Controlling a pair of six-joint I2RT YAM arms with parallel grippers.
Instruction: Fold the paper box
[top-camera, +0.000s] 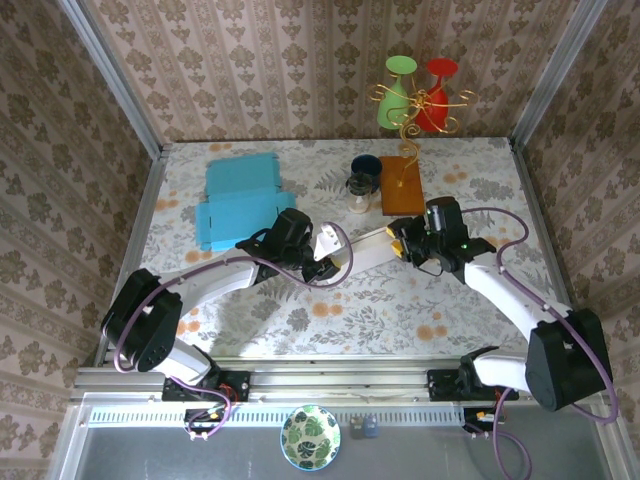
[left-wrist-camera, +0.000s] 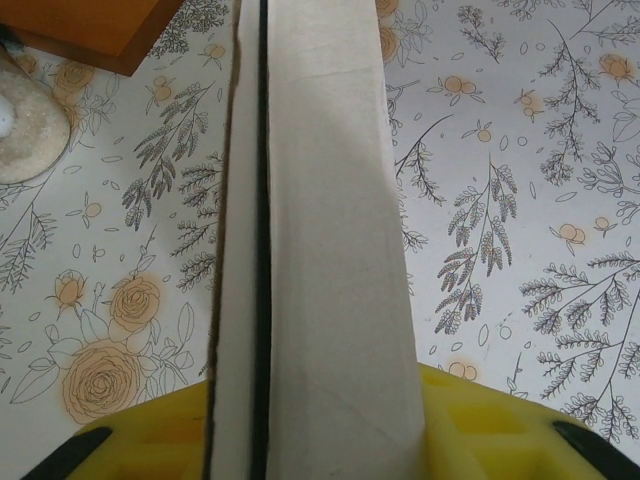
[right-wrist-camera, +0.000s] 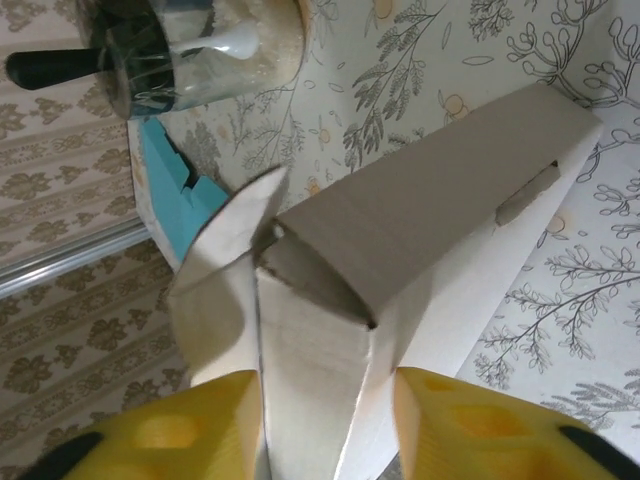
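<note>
Paper box (top-camera: 362, 247) at centre of desk (top-camera: 450, 300), lying 8 to 2 o'clock. Left end effector (top-camera: 322, 268) clenched on its near end. Right end effector (top-camera: 402, 240) grasps the open end. Loose flaps (right-wrist-camera: 225, 250) need tucking squarely, without crushing walls.

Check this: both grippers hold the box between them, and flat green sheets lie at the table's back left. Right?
Not quite: the sheets are blue, not green, as the top view shows. The left gripper and right gripper do hold the box between them.
</note>
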